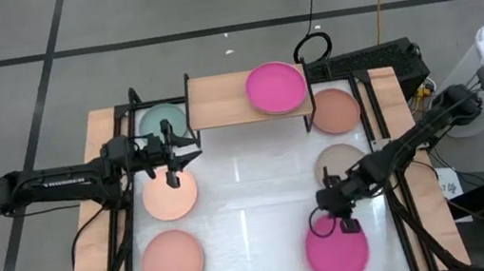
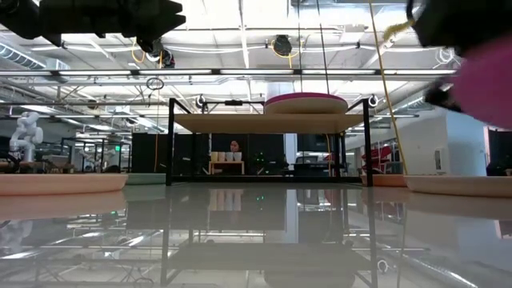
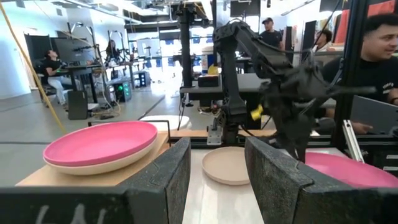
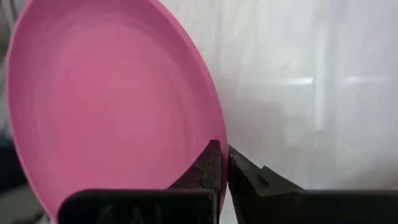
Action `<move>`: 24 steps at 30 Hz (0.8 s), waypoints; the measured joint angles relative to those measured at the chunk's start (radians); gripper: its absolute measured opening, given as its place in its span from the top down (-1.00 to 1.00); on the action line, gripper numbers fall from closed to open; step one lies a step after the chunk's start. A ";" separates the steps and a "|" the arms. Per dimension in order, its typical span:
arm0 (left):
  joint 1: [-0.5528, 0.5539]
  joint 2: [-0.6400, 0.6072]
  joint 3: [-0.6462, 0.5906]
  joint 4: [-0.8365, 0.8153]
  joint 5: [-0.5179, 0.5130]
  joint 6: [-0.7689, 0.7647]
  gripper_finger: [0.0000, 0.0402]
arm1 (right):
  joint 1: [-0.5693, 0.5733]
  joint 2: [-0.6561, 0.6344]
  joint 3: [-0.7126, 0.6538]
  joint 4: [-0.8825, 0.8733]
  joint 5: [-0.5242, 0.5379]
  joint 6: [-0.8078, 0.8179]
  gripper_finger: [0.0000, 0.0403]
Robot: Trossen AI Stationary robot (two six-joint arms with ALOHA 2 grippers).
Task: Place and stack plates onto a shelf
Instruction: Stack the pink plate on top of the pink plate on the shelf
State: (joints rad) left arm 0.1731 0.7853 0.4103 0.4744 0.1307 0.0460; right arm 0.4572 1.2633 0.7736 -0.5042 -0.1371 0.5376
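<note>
On the white table, the right tool pinches the magenta plate's rim

a round magenta plate is seen at the near right of the glossy white tabletop, its inside shown plain pink in the right wrist view. another magenta plate is stacked over a cream-beige one on the light wooden shelf top with black legs. two peach plates are seen at left, a salmon one and a beige-taupe one at right, a teal one beside the shelf. both arms are dark black.
</note>
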 joint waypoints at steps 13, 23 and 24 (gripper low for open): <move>-0.001 0.000 0.000 0.003 0.000 -0.007 0.21 | -0.227 -0.206 0.141 0.200 0.198 -0.155 1.00; 0.000 0.000 0.000 0.022 0.000 0.033 0.21 | -0.451 -0.264 0.294 0.117 0.535 -0.238 1.00; -0.001 0.000 0.000 0.035 0.001 0.025 0.21 | -0.483 -0.262 0.309 0.122 0.541 -0.248 1.00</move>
State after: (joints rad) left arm 0.1722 0.7853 0.4103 0.5091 0.1319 0.0705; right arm -0.0259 1.0011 1.0828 -0.3822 0.4040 0.2896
